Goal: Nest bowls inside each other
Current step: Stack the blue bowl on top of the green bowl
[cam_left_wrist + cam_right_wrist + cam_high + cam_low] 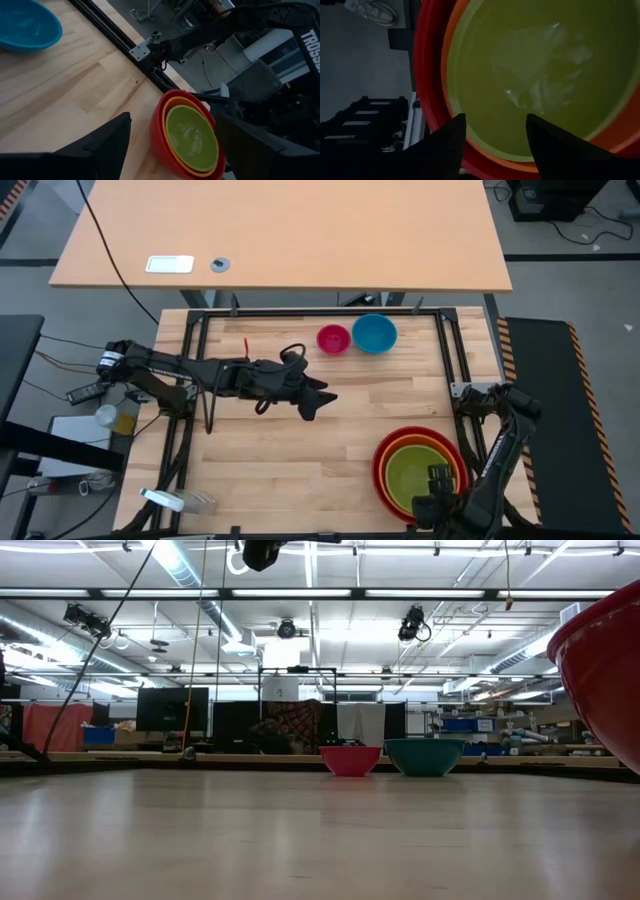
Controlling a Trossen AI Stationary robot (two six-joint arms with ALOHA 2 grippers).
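The red bowl (381,470) stands near the table's near right corner, with the orange bowl (392,455) nested in it and the yellow-green bowl (418,475) inside that. The stack also shows in the left wrist view (192,137). A magenta bowl (333,338) and a blue bowl (373,333) stand side by side on the table near the far edge. My right gripper (495,145) is open and points down over the stack's near rim, touching nothing that I can see. My left gripper (172,150) hovers open above the table's middle (315,400).
A black frame rail (300,313) runs around the wooden table. A second, lighter table (280,230) stands beyond the far edge with a white device (169,264) on it. A small bottle-like object (180,501) lies at the near left corner. Bare wood lies between the stack and the two far bowls.
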